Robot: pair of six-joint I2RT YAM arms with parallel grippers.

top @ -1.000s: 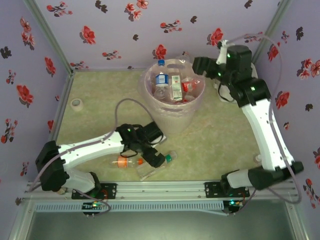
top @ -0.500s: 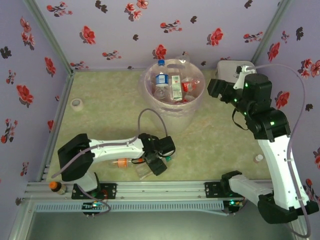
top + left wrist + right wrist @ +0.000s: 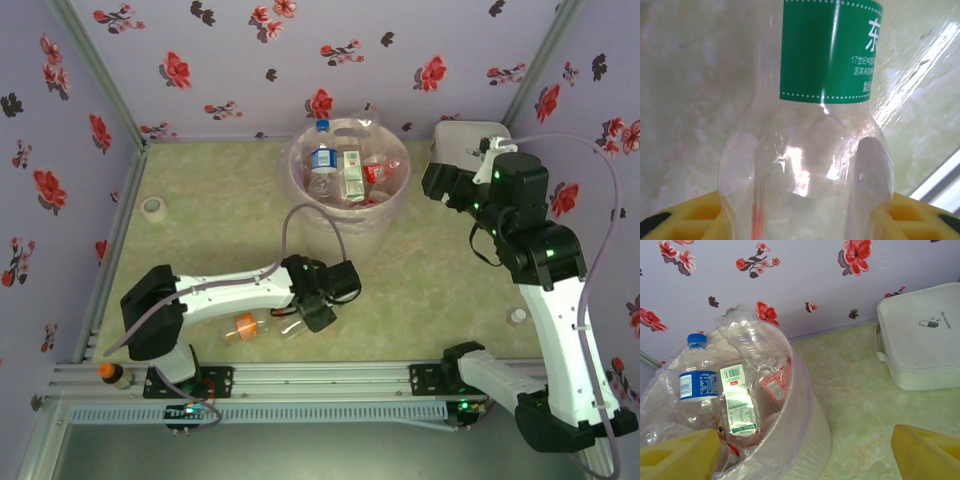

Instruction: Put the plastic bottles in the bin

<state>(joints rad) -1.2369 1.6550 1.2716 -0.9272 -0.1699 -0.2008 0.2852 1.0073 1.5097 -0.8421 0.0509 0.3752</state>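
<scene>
My left pincer (image 3: 318, 312) has dipped a little over the near edge of the pale green table (image 3: 200, 240). It now sits over a clear plastic bottle with a green label (image 3: 805, 150). The bottle is just off the table near the front rail, well short of the bin. A second ago the pincer was beside this bottle. Now, in the left wrist view, the bottle's rounded body lies between my two yellow fingers (image 3: 685, 215) and fills the gap from one to the other. They grip it, though the plastic shows no dent. I judge this the start of a pickup, with the bottle just lifted off the table.

Just to the left lies a small clear bottle with an orange cap (image 3: 243, 328), apart from the pincer and yet to be collected.

My right pincer (image 3: 440, 183) has pulled back from above the large round pale bin lined with a translucent plastic bag (image 3: 350, 240). The bin stands at the far middle of the table and holds several bottles, one with a blue cap (image 3: 321, 158). This pincer now hangs right of the bin, in front of a white square lidded box (image 3: 465, 140). Its fingers are spread wide with nothing between them, so its drop looks finished.

My left arm stretches low from its near-left base, with the forearm running right and the wrist tipped down. My right arm rises tall from the near right and folds toward the far side, the pincer pointing left at the bin.
</scene>
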